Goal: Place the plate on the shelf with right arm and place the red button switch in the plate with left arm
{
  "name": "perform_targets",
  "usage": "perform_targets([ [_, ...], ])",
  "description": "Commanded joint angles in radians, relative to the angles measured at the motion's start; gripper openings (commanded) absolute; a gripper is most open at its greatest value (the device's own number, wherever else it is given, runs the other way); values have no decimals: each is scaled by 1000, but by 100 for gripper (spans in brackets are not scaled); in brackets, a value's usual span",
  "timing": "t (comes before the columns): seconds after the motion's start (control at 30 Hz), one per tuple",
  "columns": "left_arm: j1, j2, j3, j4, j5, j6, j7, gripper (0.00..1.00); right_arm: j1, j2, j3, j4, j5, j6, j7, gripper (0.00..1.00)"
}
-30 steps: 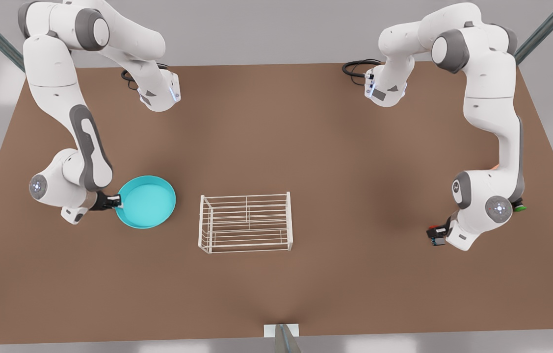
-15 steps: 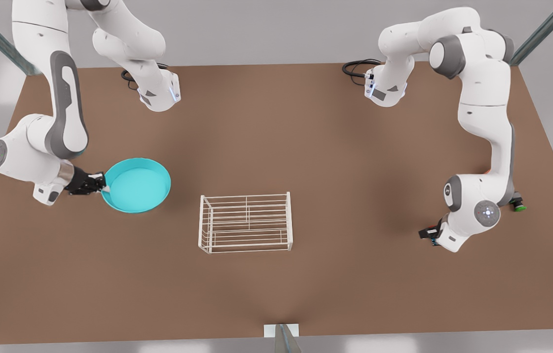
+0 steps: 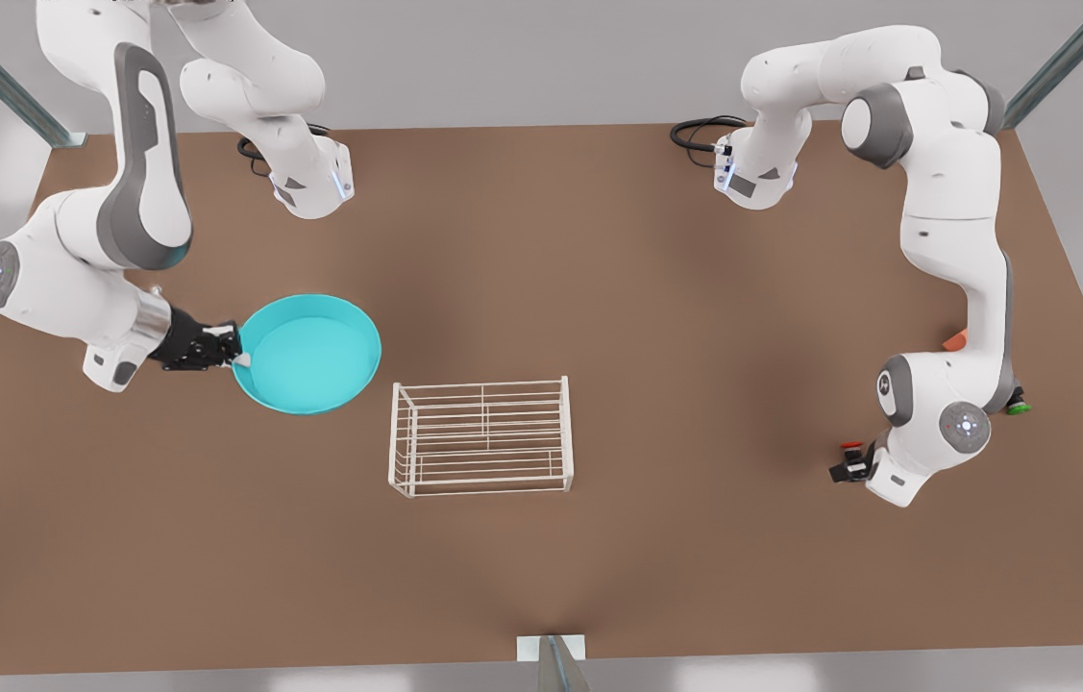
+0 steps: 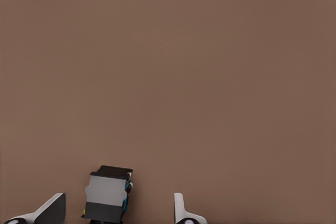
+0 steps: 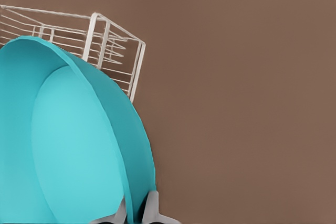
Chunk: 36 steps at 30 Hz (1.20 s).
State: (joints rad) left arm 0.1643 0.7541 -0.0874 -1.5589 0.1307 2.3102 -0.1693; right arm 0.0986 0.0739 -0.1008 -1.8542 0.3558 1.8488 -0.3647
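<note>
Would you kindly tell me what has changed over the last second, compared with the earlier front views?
The right gripper, shut on the plate, has carried it toward the shelf, rightward in the front view. The left gripper sits open around the red button switch; its arm shifted slightly. Shelf and green-capped switch stayed put.

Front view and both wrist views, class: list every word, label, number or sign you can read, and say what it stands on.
None can be read.
The red button switch between the left gripper's open fingers has a grey face and a blue mark, no legible characters.
The plate, held by the right gripper, and the shelf are plain.
</note>
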Motion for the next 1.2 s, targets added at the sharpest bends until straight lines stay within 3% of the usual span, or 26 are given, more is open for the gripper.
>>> perform_targets([
  [0.0,4,8,0,2,3,6,-4,100,210,38,1,56,17,-14,547,19],
  [0.2,24,34,0,2,-2,43,-4,100,299,205,1,271,60,-8,704,19],
  [0.57,12,47,0,5,3,41,-4,100,348,383,0,352,117,185,719,19],
  [0.67,20,53,0,20,1,41,-6,95,358,397,0,351,118,204,716,19],
  [0.7,21,54,0,22,1,41,-4,94,358,397,0,351,120,208,719,54],
  [0.73,21,53,0,22,1,41,-3,94,358,397,0,349,121,210,717,100],
  [0.87,26,64,0,22,1,44,-6,94,358,376,0,337,123,230,707,100],
  [0.97,24,64,0,22,3,44,-4,94,273,139,-42,326,104,-65,604,100],
  [1.03,24,64,2,22,3,44,-7,82,182,46,-40,337,29,-246,500,100],
  [1.07,24,64,2,22,4,44,-7,75,118,23,-17,339,-156,-292,294,100],
  [1.1,24,64,2,23,4,44,-7,68,-25,44,67,355,-285,-290,152,100],
  [1.17,24,64,2,33,3,43,-6,50,-65,63,98,359,-322,-284,171,100],
])
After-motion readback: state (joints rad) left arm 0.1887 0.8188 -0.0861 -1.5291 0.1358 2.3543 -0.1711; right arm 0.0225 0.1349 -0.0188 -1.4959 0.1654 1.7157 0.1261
